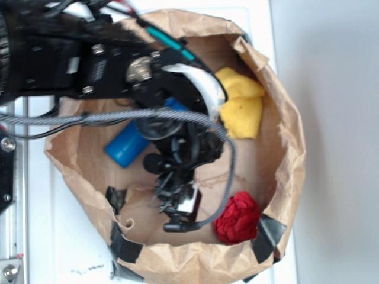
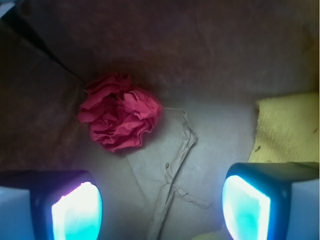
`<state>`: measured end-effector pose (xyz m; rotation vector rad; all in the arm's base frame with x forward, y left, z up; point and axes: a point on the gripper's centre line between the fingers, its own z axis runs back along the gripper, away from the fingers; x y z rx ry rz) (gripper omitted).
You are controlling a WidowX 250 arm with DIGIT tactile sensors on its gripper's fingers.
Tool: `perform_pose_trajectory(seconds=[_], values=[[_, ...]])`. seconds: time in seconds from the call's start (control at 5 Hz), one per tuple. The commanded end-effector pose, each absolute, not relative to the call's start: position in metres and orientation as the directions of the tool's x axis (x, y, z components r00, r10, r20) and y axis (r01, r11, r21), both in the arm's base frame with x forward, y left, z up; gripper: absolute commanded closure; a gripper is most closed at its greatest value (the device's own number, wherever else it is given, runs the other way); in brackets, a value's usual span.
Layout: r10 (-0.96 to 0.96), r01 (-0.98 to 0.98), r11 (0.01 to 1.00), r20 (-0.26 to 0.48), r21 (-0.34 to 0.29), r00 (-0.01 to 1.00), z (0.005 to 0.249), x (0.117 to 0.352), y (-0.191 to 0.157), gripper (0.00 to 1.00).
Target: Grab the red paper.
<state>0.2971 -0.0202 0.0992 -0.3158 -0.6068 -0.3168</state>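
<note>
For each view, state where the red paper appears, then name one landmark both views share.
Exterior: red paper at lower right, inside the brown bag, by its wall.
Wrist: red paper left of centre, ahead of the open gripper.
Shared landmark: yellow cloth, at the wrist view's right edge.

From your wrist view, bare bag floor (image 2: 210, 135) lies open ahead toward the red paper (image 2: 120, 118) at eleven o'clock. The brown bag wall (image 2: 45, 115) crowds behind it; the yellow cloth (image 2: 287, 127) sits at two o'clock.
</note>
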Motion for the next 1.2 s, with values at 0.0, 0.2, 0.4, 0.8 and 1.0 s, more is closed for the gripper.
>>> perform_pose_trajectory(seconds=[0.0, 0.2, 0.4, 0.8, 1.0], values=[[-0.318, 0.512, 0.853, 0.676, -0.102, 0.664, 0.098, 0.305, -0.04, 0.0], [-0.333, 0.52, 0.849, 0.671, -0.091, 0.662, 0.094, 0.311, -0.061, 0.0], [-0.322, 0.51, 0.854, 0.669, -0.1, 0.67, 0.091, 0.317, -0.077, 0.0], [-0.267, 0.432, 0.897, 0.668, -0.09, 0.695, 0.083, 0.356, -0.102, 0.0], [-0.297, 0.407, 0.913, 0.618, -0.041, 0.728, 0.06, 0.374, -0.107, 0.0]])
